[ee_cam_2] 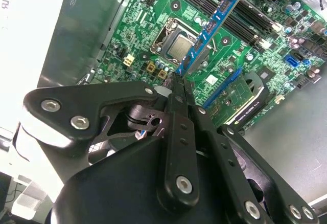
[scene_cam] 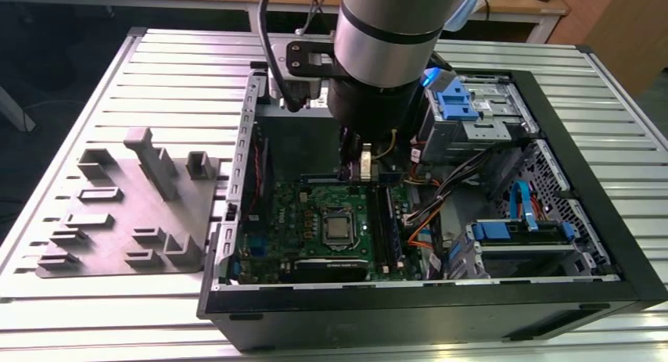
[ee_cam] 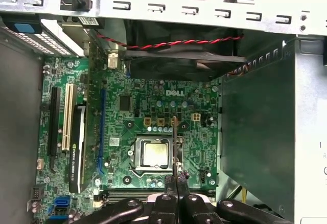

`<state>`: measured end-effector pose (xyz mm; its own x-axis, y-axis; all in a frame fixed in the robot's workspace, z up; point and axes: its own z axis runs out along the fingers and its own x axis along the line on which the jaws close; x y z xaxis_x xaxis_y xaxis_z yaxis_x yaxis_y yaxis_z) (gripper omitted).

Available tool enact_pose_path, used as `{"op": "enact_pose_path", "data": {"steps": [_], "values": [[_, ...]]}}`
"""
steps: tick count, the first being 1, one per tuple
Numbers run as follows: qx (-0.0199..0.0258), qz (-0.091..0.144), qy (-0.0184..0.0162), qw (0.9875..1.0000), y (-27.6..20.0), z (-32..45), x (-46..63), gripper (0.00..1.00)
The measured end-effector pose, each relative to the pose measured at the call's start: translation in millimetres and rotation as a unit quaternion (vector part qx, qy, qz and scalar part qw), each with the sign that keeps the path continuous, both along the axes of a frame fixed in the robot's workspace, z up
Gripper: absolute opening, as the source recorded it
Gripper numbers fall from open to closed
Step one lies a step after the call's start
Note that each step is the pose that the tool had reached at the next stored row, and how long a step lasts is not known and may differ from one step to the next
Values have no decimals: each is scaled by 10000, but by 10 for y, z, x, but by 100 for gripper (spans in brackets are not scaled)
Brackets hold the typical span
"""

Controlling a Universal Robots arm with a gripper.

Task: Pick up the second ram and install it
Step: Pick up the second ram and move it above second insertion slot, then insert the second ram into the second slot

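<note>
In the exterior view a grey tray [scene_cam: 125, 213] of upright blocks is lying at the left. Beside it an open case [scene_cam: 418, 303] is sitting on the slatted table. The arm [scene_cam: 386, 34] is reaching down into the case over the green board [scene_cam: 313, 213], and blue drive bays [scene_cam: 456, 104] are standing toward the exterior view's right.

The gripper [ee_cam_2: 177, 81] is pinching the ram [ee_cam_2: 212, 24], with its 2 fingers closed flat against the stick's 2 faces. In the second wrist view the ram is hanging above the board, clear of it. It is crossing over the socket area and lying at an angle to the black slots [ee_cam_2: 250, 17], not seated in any of them. In the first wrist view the gripper [ee_cam: 176, 183] is showing the ram [ee_cam: 174, 142] edge-on as 1 thin line just beside the CPU socket [ee_cam: 153, 153].

The stick is probably very light and stiff, but thin and brittle. Its chips and edge contacts are likely to suffer from twisting or from pressing at a tilt. The safest hold is the one in use, on the bare flat faces near the top edge and away from the contacts. The smooth faces could slip if the stick is pushed down unevenly.

Pale label patches are showing on the ram's face, too small to read. White lettering [ee_cam: 174, 92] is printed on the board near the fan.
</note>
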<state>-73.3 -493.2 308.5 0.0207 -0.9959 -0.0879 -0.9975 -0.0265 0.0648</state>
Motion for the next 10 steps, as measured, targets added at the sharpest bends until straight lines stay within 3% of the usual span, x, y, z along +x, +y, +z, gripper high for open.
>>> {"op": "enact_pose_path", "data": {"steps": [10], "values": [[-2, 0, -1, 10000, 0, -1, 0, 8]]}}
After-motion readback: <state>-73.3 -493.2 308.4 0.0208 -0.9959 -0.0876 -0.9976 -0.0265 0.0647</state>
